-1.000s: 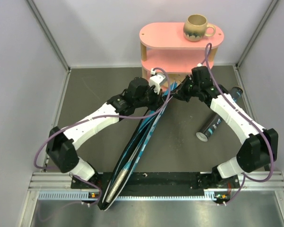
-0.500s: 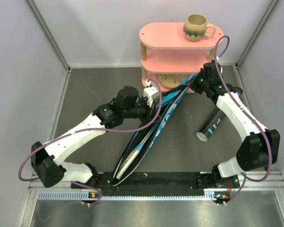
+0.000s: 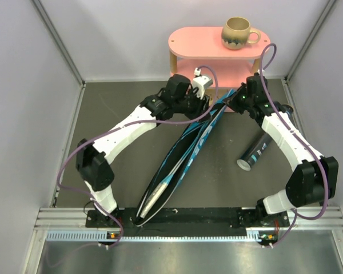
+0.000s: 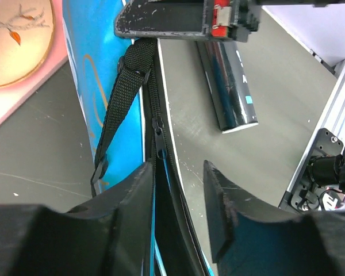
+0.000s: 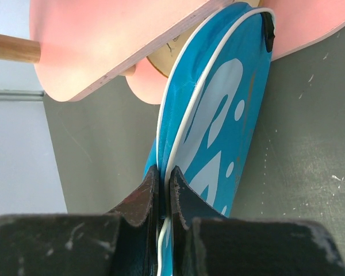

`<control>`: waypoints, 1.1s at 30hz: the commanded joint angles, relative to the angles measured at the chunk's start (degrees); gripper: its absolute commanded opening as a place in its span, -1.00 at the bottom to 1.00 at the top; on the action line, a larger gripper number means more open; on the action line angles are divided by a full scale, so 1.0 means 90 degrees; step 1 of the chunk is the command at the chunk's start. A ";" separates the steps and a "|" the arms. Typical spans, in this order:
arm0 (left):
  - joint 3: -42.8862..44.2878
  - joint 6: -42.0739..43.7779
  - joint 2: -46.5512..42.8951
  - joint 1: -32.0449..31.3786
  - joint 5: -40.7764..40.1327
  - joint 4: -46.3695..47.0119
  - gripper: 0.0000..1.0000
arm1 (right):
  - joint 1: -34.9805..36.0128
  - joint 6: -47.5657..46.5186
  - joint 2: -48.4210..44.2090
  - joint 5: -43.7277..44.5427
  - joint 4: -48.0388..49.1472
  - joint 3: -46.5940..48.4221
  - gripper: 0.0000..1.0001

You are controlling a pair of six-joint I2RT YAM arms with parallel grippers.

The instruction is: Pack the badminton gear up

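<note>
Left gripper [image 4: 178, 172]: fingers are now standing apart, straddling the zipper [image 4: 157, 123] edge after moving up the cover [image 3: 188, 148].
Right gripper [image 5: 164, 178]: fingers are pinching the cover rim beside the pink shelf [image 3: 183, 40].
Cover: is slanting diagonally, its upper end held up off the table.
Implication: regrasping is probably starting; closing the cover is unfinished.

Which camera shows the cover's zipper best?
Left wrist: the zipper runs up the black edge of the cover beside the strap, close and sharp. Top external shows the whole cover, but the zipper is too small to see. Right wrist shows only its blue face and white piping, pinched in the right claw.
</note>
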 commanded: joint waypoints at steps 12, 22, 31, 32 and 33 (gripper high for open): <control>0.0652 0.0130 0.0658 -0.0012 -0.0121 -0.0186 -0.17 | 0.0044 0.0018 -0.0299 -0.0374 0.0740 0.0100 -1.00; 0.0955 0.0091 0.0873 -0.0012 -0.0180 -0.0214 -0.25 | 0.0044 0.0038 -0.0318 -0.0403 0.0770 0.0091 -1.00; 0.1013 0.0101 0.1039 -0.0021 -0.0111 -0.0264 -0.26 | 0.0044 0.0038 -0.0309 -0.0403 0.0779 0.0100 -1.00; 0.1023 0.0101 0.1059 -0.0012 -0.0111 -0.0264 -0.28 | 0.0034 0.0047 -0.0309 -0.0403 0.0779 0.0100 -1.00; 0.1043 0.0091 0.1078 -0.0012 -0.0111 -0.0264 -0.31 | 0.0044 0.0047 -0.0309 -0.0403 0.0770 0.0110 -1.00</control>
